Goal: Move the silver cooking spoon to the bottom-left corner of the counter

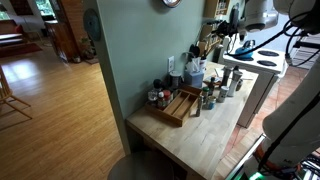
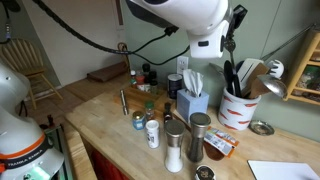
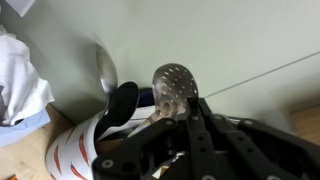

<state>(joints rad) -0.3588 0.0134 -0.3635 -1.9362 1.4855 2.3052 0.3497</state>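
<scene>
Gripper [image 2: 228, 36] hangs over utensil crock [image 2: 238, 108] beside the tissue box [image 2: 192, 102]

Its jaws are all but closed; a perforated skimmer [image 3: 175, 88] stands just ahead. The silver cooking spoon [image 2: 124, 100] stands in the utensil crock, right by the gripper.

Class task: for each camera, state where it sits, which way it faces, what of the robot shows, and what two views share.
Exterior view: high above the counter, looking down toward the wall; white arm at top right.
Exterior view: above the counter, looking across it; arm overhead, gripper near the utensil crock.
Wrist view: on the gripper, facing the crock; dark fingers show.
Shared: both exterior views show the counter.
</scene>
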